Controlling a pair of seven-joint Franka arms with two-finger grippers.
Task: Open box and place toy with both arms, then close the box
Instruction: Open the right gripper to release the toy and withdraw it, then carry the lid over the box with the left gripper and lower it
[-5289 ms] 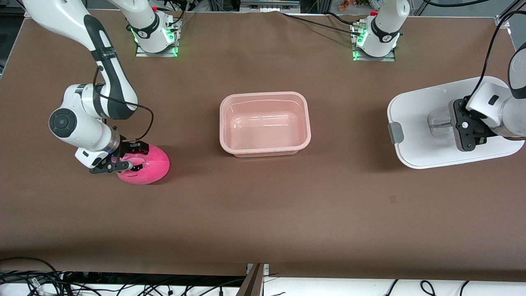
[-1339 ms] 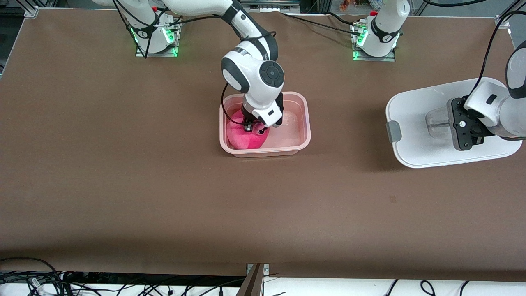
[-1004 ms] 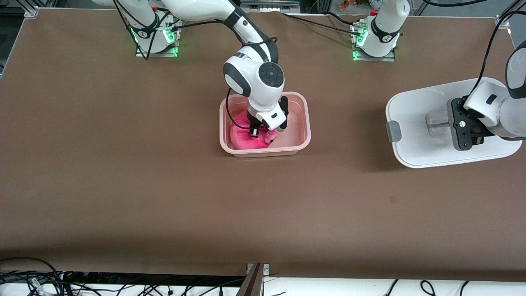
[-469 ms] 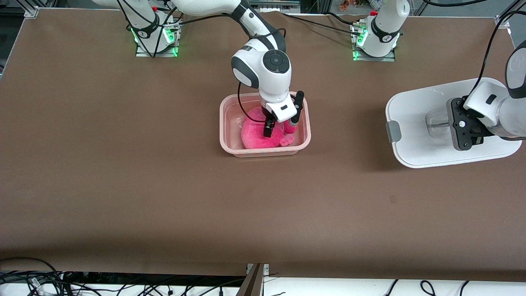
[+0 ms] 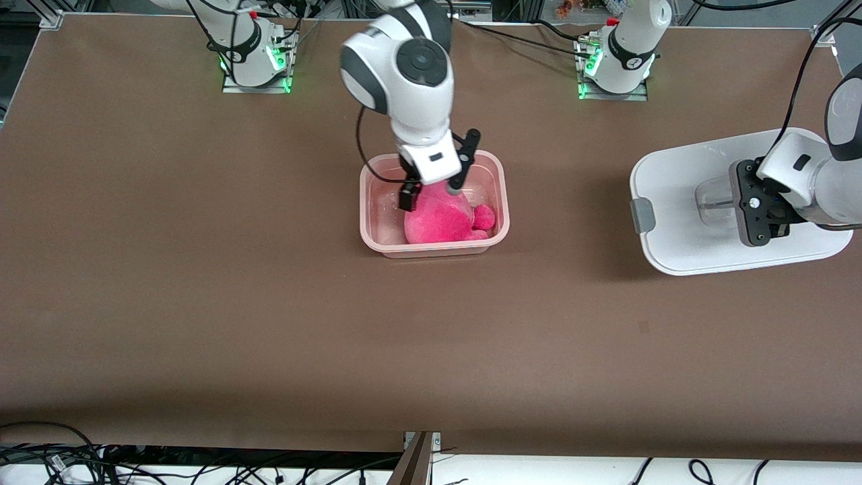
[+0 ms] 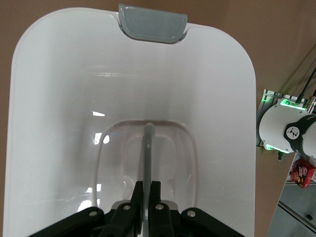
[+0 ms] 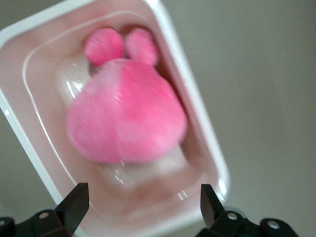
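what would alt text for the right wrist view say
A hot-pink plush toy lies inside the open pink box, seen from above. The right end effector hangs over it with its two black fingers spread wide, holding nothing. Brown table surrounds the box.

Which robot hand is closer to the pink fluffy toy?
The right one. The right gripper hangs open just above the toy, which lies in the box. The left gripper is off at the left arm's end of the table, shut on the lid handle.
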